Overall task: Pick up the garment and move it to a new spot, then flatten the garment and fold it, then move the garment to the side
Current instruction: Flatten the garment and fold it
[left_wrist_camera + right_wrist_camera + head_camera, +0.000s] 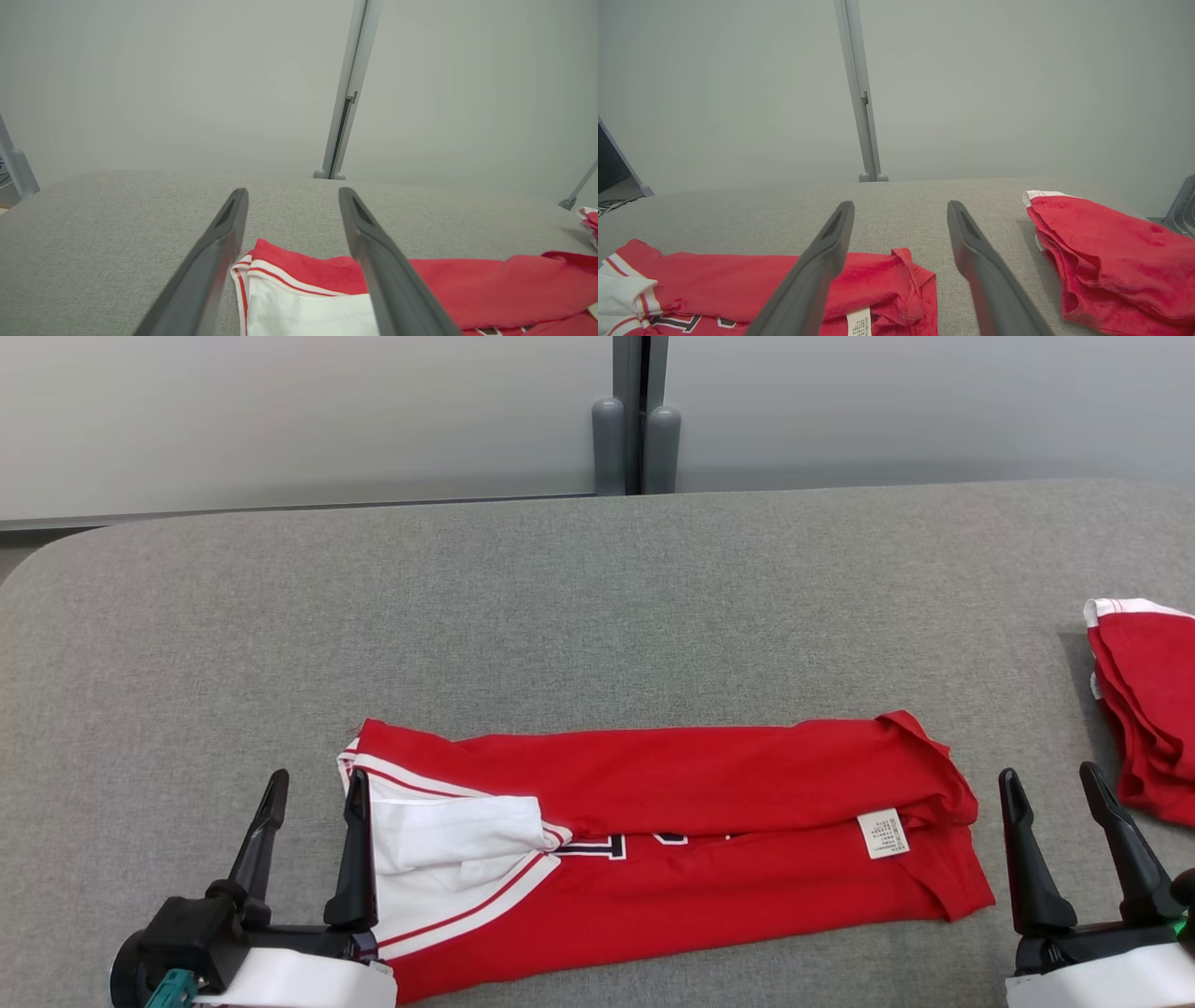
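While it lies folded lengthwise into a long band, the red jersey (709,775) sits near the front of the grey bench (597,597), running left to right before us. Its white sleeve (439,840), trimmed with red stripes, is turned out at the left end, dark lettering peeks from the fold along the middle, and a white care label (883,833) shows near the rumpled right end. Our left end effector (317,789) stands at the jersey's left end with its fingers spread wide and nothing between them. Its inner finger lines up with the sleeve's edge, though we cannot tell whether it touches. Our right end effector (1047,773) is equally wide open and empty, just beside the jersey's right end. Beyond it, at the bench's right edge, lies a second red garment (1144,700) in a loose pile, apart from the jersey. A grey post (635,439) rises behind the bench.
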You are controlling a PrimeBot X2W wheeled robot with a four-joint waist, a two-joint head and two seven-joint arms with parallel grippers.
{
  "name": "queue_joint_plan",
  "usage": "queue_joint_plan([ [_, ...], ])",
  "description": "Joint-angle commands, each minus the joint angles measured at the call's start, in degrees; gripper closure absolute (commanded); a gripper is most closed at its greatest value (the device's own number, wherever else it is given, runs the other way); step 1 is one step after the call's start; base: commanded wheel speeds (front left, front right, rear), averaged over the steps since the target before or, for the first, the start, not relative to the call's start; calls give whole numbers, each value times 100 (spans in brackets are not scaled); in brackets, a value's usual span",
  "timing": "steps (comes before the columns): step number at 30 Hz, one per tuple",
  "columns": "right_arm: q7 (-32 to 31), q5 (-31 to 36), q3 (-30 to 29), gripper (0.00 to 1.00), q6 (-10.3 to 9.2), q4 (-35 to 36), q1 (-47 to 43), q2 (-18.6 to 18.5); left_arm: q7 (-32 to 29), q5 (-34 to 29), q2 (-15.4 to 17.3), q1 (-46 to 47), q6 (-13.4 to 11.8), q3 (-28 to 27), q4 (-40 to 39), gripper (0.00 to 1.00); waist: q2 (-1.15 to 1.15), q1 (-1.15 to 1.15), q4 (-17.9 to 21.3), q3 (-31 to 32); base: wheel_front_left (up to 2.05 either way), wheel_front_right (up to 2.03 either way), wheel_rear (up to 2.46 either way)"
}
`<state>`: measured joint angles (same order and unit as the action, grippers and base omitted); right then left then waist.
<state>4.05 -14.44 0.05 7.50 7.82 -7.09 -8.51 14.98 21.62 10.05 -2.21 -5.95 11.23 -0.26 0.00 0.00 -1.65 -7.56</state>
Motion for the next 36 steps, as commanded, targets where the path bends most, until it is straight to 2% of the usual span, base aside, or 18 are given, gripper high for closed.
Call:
queue_joint_plan([
  [1,3,-11,-29,0,-2,-12,-20,-24,24,-40,4,0,-26,-8,-28,0,0,0,-10,-17,0,0,0],
  [6,-36,-43,-82,0,-1,-159,64,-84,25,-55,-45,166,19,40,-41,0,0,0,-97,-126,0,0,0],
  [10,-52,-101,-89,0,-1,-560,199,-213,24,-76,-115,327,71,89,-59,0,0,0,-241,-356,0,0,0],
  [15,-35,-217,18,0,-1,-1171,477,-251,24,-104,-222,522,155,127,-34,0,0,0,-357,-663,0,0,0],
  [20,98,-272,170,0,-1,-2102,831,-252,24,-173,-295,746,326,159,80,0,0,0,-466,-970,0,0,0],
  [26,144,-326,337,0,-2,-2863,898,-131,24,-256,-407,896,476,82,243,0,0,0,-515,-1014,0,0,0],
  [28,154,-394,423,57,-1,-2927,900,-85,24,-278,-433,882,499,27,273,0,0,0,-501,-1002,0,0,0],
  [29,65,-434,464,100,-1,-2985,891,-67,24,-290,-439,874,517,-9,289,0,0,0,-490,-987,0,0,0],
  [36,353,-541,412,100,-10,-2719,998,-320,24,-385,-482,799,587,-243,307,0,0,0,-382,-878,0,0,0],
])
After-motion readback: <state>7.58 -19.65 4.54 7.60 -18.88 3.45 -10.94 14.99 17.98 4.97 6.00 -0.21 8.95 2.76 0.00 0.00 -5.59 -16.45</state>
